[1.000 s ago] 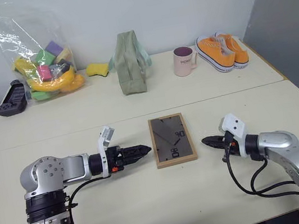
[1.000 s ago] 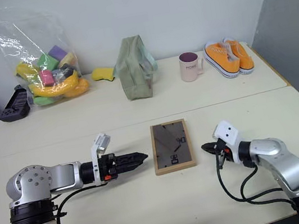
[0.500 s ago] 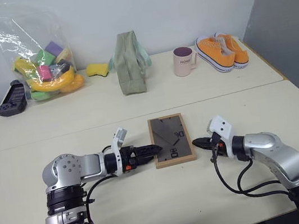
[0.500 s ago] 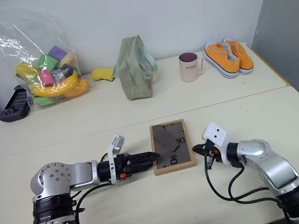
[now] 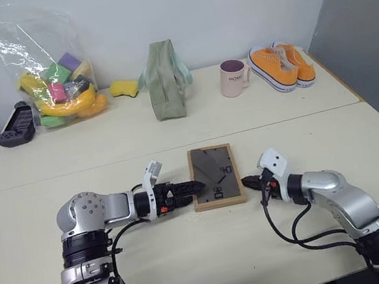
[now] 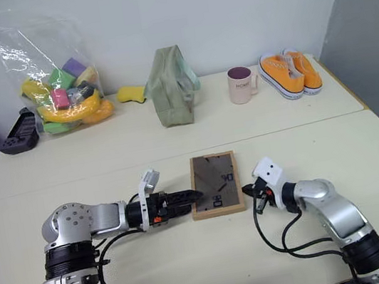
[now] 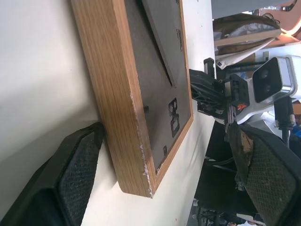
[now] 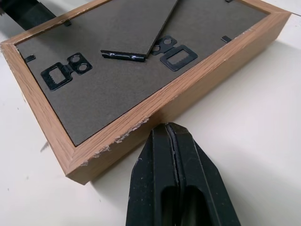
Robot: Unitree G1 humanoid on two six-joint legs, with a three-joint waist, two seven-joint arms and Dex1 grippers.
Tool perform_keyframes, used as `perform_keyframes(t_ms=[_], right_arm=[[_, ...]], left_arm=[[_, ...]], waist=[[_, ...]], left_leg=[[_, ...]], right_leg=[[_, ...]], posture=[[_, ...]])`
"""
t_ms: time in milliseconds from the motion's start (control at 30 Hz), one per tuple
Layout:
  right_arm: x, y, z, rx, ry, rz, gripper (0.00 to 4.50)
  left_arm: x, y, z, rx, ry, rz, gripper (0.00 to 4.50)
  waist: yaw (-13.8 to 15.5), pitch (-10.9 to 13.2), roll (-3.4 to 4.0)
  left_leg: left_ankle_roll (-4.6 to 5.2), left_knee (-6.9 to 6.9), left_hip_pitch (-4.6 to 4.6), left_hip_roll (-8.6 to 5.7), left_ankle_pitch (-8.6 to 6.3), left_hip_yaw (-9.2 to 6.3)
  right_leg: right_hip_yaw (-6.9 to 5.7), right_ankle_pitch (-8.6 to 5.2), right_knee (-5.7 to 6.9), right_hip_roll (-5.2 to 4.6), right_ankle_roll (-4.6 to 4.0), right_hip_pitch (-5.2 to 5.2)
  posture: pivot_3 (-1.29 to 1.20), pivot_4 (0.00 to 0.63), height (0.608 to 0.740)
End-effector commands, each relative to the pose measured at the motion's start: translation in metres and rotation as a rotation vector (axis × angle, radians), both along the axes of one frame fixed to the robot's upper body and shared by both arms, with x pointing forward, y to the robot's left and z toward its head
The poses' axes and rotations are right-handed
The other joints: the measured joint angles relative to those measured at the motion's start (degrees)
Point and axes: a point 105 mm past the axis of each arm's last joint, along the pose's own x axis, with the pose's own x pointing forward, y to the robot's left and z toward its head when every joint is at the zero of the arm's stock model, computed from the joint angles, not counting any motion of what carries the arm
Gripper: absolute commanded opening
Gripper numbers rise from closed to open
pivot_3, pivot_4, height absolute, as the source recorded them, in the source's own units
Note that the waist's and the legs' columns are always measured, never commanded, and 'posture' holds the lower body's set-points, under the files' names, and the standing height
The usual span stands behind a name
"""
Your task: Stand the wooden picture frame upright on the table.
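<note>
The wooden picture frame (image 5: 216,176) lies flat on the table (image 5: 193,257) with its dark back, fold-out stand and black clips facing up. My left gripper (image 5: 196,186) is open at the frame's left edge. In the left wrist view one finger (image 7: 80,165) rests on the table against the wooden side, and the other (image 7: 270,179) hangs over the back. My right gripper (image 5: 246,182) is shut, and its tip (image 8: 171,129) touches the frame's right side near the lower corner.
Along the far side of the table stand a clear bag of toys (image 5: 53,77), a black game controller (image 5: 14,125), a yellow sponge (image 5: 123,87), a green pouch (image 5: 165,79), a pink mug (image 5: 233,77) and orange shoes (image 5: 282,64). A seam (image 5: 106,164) crosses the table behind the frame.
Both grippers have closed in on the frame from either side: the left tip reached its left edge, the right tip its right edge. The frame has stayed flat.
</note>
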Motion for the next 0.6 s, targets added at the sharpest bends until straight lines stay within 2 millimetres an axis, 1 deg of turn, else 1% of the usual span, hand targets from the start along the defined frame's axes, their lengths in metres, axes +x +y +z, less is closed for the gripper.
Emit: perform_keyframes(t_ms=[33, 167, 333, 467, 600], right_arm=[[0.001, 0.018, 0.020, 0.051, -0.052, 0.034, 0.00], [0.000, 0.023, 0.021, 0.058, -0.050, 0.037, 0.00], [-0.002, 0.021, 0.019, 0.053, -0.043, 0.036, 0.00], [-0.004, 0.015, 0.015, 0.041, -0.035, 0.030, 0.00], [-0.005, 0.004, 0.011, 0.013, -0.032, 0.017, 0.00]], left_arm=[[0.000, 0.001, -0.007, 0.031, 0.025, 0.009, 4.43], [0.001, 0.002, -0.005, 0.036, 0.018, 0.012, 4.43], [0.006, 0.005, -0.003, 0.032, 0.015, 0.034, 4.43], [0.012, 0.010, 0.000, 0.004, 0.029, 0.066, 4.43], [0.016, 0.013, 0.000, 0.004, 0.044, 0.076, 4.43]], waist=[[0.06, 0.00, 0.00], [0.11, 0.00, 0.00], [0.12, 0.00, 0.00], [0.11, 0.00, 0.00], [0.04, 0.00, 0.00]], left_leg=[[0.00, 0.00, 0.00, -0.01, 0.00, 0.00], [0.00, 0.02, 0.00, -0.02, 0.00, -0.03], [0.00, 0.01, 0.00, -0.02, 0.00, -0.03], [0.00, 0.01, 0.00, -0.02, 0.00, -0.03], [0.00, 0.01, 0.00, -0.02, 0.00, -0.03]], right_leg=[[0.00, 0.00, 0.00, 0.00, 0.00, 0.00], [-0.01, 0.00, 0.00, -0.01, 0.00, 0.00], [0.00, 0.00, 0.00, -0.01, 0.00, 0.00], [-0.01, 0.00, 0.00, -0.01, 0.00, 0.00], [-0.01, 0.00, 0.00, -0.01, 0.00, 0.00]], posture=[[0.00, 0.150, 0.740], [0.00, 0.150, 0.740], [0.00, 0.150, 0.740], [0.00, 0.150, 0.740], [0.00, 0.150, 0.740]])
